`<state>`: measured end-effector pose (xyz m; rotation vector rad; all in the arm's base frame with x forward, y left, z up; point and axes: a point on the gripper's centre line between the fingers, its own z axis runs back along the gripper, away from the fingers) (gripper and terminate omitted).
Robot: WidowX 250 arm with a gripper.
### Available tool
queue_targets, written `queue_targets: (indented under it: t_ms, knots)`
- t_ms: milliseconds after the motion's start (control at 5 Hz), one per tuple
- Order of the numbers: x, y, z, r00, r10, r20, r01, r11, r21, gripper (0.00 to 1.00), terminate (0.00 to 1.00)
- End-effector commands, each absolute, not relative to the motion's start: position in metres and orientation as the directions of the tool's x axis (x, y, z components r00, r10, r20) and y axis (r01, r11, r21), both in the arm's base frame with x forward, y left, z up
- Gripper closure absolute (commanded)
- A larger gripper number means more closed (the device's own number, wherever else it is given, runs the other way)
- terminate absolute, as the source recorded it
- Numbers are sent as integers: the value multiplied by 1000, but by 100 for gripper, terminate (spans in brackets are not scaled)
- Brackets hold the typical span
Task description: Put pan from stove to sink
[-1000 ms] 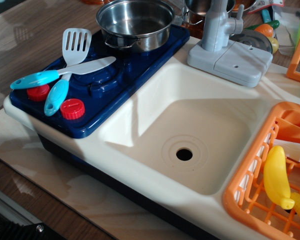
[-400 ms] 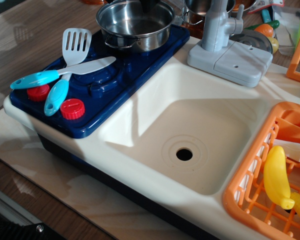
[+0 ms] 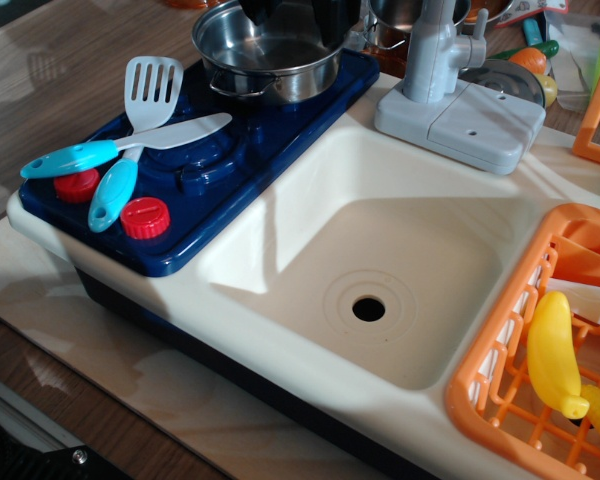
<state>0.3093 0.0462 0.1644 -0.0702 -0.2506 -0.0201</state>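
Gripper [image 3: 302,18] now over pan [image 3: 270,50], absent 1 s ago.

Dark fingers have dropped in from top edge, reaching inside the pan's far rim; grasp looks imminent, lift not begun. Jaw state: can't tell, tips cropped and dark. Pan sits on stove [image 3: 195,170] rear burner, unmoved; shiny steel, straight sides, wire loop handle facing cam. Sink [image 3: 280,240] waits w/ nothing in it.

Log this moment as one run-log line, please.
stage: approach | gripper: above pan, jaw state unclear | pan: on stove back burner | sink: empty | spatula, knife: on front burner
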Motion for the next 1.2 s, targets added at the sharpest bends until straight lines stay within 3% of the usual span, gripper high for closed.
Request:
queue_targets:
  t_ms: [0, 600, 800, 1000]
  knots:
    - [310, 41, 170, 954, -24, 299, 41, 998, -53, 0, 0]
    - [312, 30, 143, 938, -35, 344, 48, 998, -29, 0, 0]
    - [313, 30, 144, 940, -44, 339, 53, 998, -17, 100, 0]
    - [314, 30, 147, 941, -42, 336, 48, 999, -10, 100, 0]
